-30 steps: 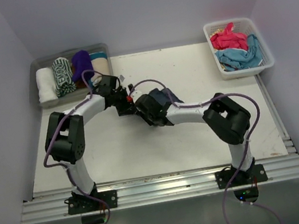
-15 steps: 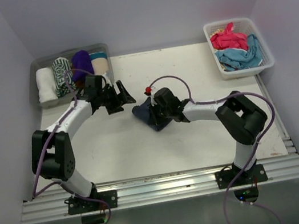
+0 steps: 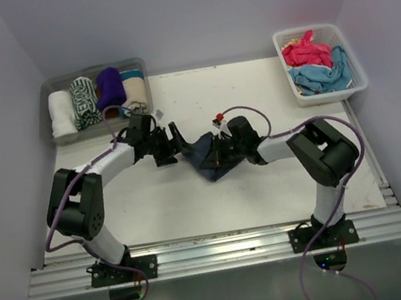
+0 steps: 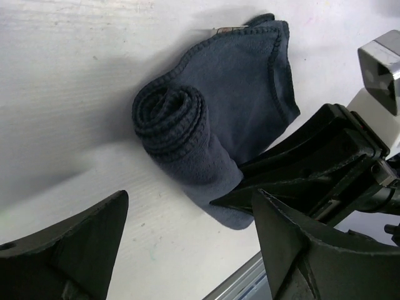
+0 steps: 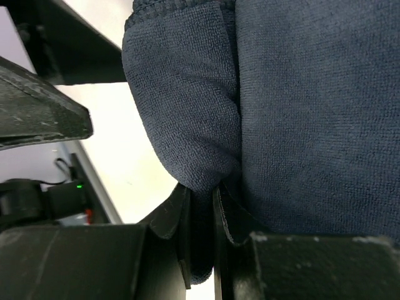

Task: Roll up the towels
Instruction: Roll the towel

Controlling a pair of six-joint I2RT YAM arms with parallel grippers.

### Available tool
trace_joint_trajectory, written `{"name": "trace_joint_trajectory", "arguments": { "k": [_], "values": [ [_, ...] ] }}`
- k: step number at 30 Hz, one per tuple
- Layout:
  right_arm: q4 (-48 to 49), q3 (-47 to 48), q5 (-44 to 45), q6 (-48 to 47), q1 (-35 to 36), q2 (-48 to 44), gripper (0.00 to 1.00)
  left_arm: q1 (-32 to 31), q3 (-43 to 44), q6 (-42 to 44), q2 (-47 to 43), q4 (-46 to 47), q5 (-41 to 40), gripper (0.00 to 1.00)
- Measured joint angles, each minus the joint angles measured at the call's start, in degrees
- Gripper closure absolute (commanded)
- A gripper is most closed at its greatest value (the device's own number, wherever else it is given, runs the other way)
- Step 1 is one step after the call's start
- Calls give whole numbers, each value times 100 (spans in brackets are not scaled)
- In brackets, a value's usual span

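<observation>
1. The navy towel [image 3: 206, 157] lies at the middle of the tabletop [image 3: 156, 204], between the two arms. One end is wound into a tight spiral [image 4: 169, 119]; a flat tail [image 4: 250, 94] is not yet rolled.
2. The right claw [image 3: 220, 150] is closed narrowly on a fold at the towel's edge, and the cloth is pinched between both fingers [image 5: 181, 219].
3. The left claw [image 3: 176, 145] is spread wide, with nothing gripped, just beside the rolled end.
4. The step in hand is judged to be the completion of this roll. It is best done if the tail is drawn taut and flat by the right claw while the spiral is pushed evenly across its full width by the left. A push at one end alone would probably produce a cone.
5. Loosening is the likely fault, so the pinch should be released only once the free edge is tucked beneath the roll.
6. Finished rolls are stored in the clear tub [image 3: 47, 95] at far left. A pink towel [image 3: 303, 50] and a light blue towel [image 3: 324, 78] are heaped unrolled in the white basket [image 3: 286, 73] at far right.
</observation>
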Motion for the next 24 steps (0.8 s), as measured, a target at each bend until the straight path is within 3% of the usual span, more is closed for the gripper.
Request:
{"name": "trace_joint_trajectory", "arguments": {
  "k": [3,8,10,11,14,15,18,24],
  "values": [
    [315,-96,-278,291,-107,118,100,-70,-2,-103,195,269,9,26],
    [584,-234,-463,518,-175,157,100,-216,170,-201,828,407,-20,50],
    [551,-243,-435,507,-175,157,93,-282,313,-199,1056,389,0,58],
    [496,-243,-404,476,-175,140,83,-302,385,-203,1132,387,11,61],
    [129,-229,-131,269,-164,-59,74,-352,535,-188,1165,289,15,65],
    [-81,-205,-4,155,-144,-173,62,-372,608,-184,1167,197,15,67],
    [-901,-57,544,-282,-15,-579,43,-433,837,-175,1169,-142,-96,69],
    [-2710,487,2317,-1202,776,-1362,40,-481,1106,-181,1167,-660,-470,70]
  ]
}}
